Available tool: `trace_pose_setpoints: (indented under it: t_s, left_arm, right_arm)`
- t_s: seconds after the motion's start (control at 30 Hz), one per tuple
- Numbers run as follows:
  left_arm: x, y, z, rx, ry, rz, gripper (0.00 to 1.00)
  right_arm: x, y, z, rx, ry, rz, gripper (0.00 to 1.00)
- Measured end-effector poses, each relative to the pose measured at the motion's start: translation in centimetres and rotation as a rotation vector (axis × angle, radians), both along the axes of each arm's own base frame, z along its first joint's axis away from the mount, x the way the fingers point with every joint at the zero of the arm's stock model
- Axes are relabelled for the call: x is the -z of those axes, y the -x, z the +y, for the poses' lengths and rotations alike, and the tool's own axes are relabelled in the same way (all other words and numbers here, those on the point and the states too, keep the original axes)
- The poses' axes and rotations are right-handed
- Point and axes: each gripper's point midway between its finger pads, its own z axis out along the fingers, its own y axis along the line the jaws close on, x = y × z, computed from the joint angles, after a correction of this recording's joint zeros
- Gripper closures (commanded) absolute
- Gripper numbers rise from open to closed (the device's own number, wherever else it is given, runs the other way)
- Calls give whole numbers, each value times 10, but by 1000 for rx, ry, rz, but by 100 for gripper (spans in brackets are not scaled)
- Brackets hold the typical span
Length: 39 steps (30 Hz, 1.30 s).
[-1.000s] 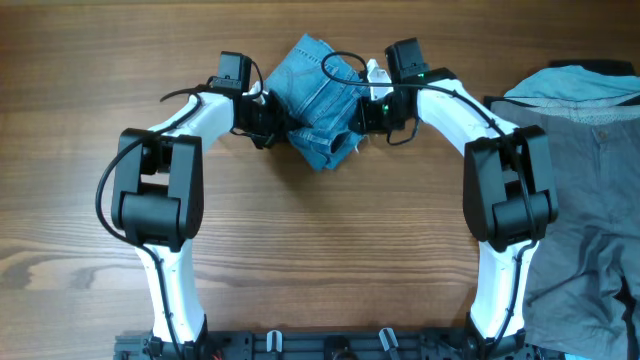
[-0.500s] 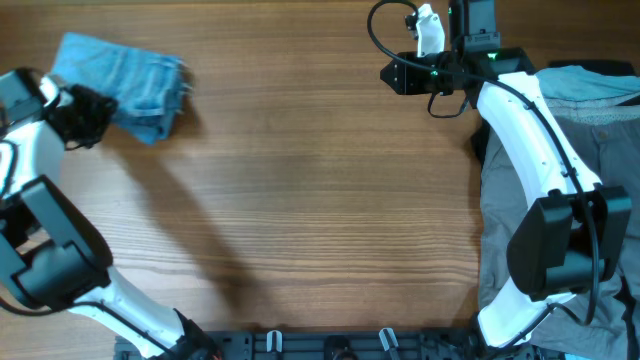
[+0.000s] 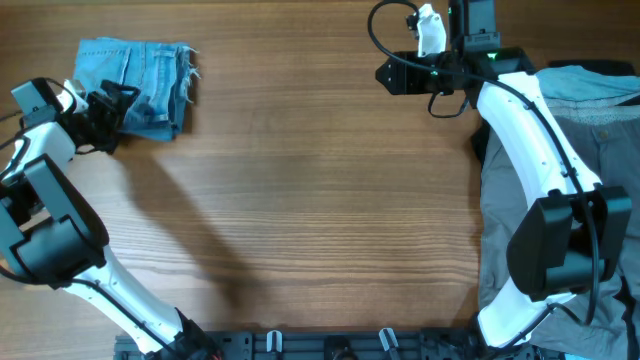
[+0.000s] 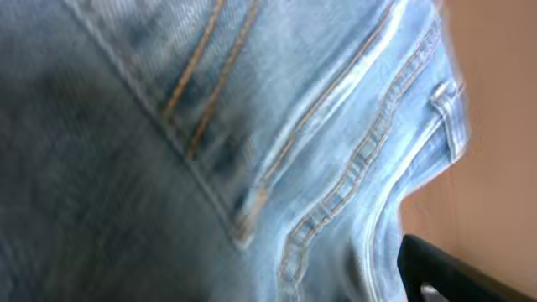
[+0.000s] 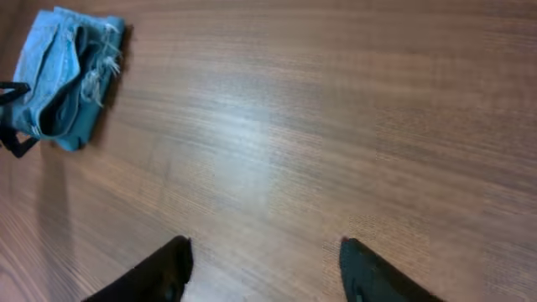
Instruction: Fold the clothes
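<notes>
The folded light-blue denim jeans (image 3: 138, 72) lie flat at the table's far left; their frayed hems (image 5: 102, 63) show in the right wrist view. My left gripper (image 3: 112, 110) is at the bundle's near-left edge with its jaws spread wide and the denim (image 4: 252, 126) close under its camera. Only one black finger (image 4: 445, 270) shows there. My right gripper (image 5: 268, 264) hovers open over bare wood at the back right (image 3: 384, 75), with nothing between its fingers. Grey trousers (image 3: 590, 170) and a pale blue garment (image 3: 570, 82) lie heaped at the right edge.
The heap of clothes at the right runs under the right arm's base (image 3: 550, 250) down to the front edge. A white part (image 3: 430, 25) and cables sit on the right wrist.
The left arm carried the jeans from the back middle to the far left, then its jaws opened and the bundle settled flat. The right arm swung to the back right and opened wider.
</notes>
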Motion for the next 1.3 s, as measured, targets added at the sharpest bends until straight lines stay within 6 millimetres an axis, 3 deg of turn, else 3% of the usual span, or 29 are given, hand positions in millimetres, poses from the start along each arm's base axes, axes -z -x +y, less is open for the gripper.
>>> trace_pose_setpoints:
  t_s: [0.1, 0.13, 0.2, 0.27, 0.3, 0.33, 0.4, 0.47, 0.6, 0.7, 0.77, 0.83, 0.93, 1.0, 1.07, 1.3]
  left_arm:
    - [-5, 27, 4, -23, 54, 80, 0]
    - [-22, 43, 11, -30, 44, 97, 0]
    - [-63, 66, 21, -40, -31, 96, 0]
    - [-118, 88, 21, -33, -162, 60, 0]
    - [-149, 94, 19, -27, -238, 7, 0]
    - [-191, 103, 18, -29, -346, -66, 0]
    - [-248, 120, 10, -41, -474, -175, 0]
    - [-277, 139, 1, -52, -535, -216, 0]
    - [-252, 150, -5, -35, -480, -112, 0]
    - [-258, 157, -8, -38, -500, -115, 0]
    - [-279, 178, -18, -51, -559, -147, 0]
    - [-308, 207, -28, -94, -659, -195, 0]
    - [-354, 254, -43, -192, -814, -288, 0]
    - [-371, 273, -51, -232, -871, -333, 0]
    - [-380, 287, -56, -262, -907, -361, 0]
    - [-386, 296, -59, -283, -932, -378, 0]
  right_arm:
    - [3, 6, -1, -12, 14, 18, 29]
    - [-2, 7, -3, -14, 23, 6, 26]
    - [-19, 8, -7, -2, 38, -42, 23]
    - [-60, 6, -12, 19, 48, -170, 19]
    - [-76, 6, -13, 25, 49, -218, 18]
    - [-104, 10, -17, 42, 52, -297, 17]
    - [-136, 16, -22, 63, 60, -383, 16]
    - [-146, 18, -26, 77, 68, -411, 16]
    - [-144, 17, -28, 90, 82, -410, 16]
    - [-153, 16, -29, 86, 88, -447, 15]
    - [-173, 26, -31, 67, 107, -511, 11]
    - [-205, 46, -35, 54, 122, -601, 2]
    - [-261, 87, -42, 55, 123, -754, 1]
    - [-289, 113, -46, 57, 121, -836, 0]
    - [-294, 119, -47, 57, 122, -854, 0]
    - [-290, 112, -47, 80, 103, -829, 0]
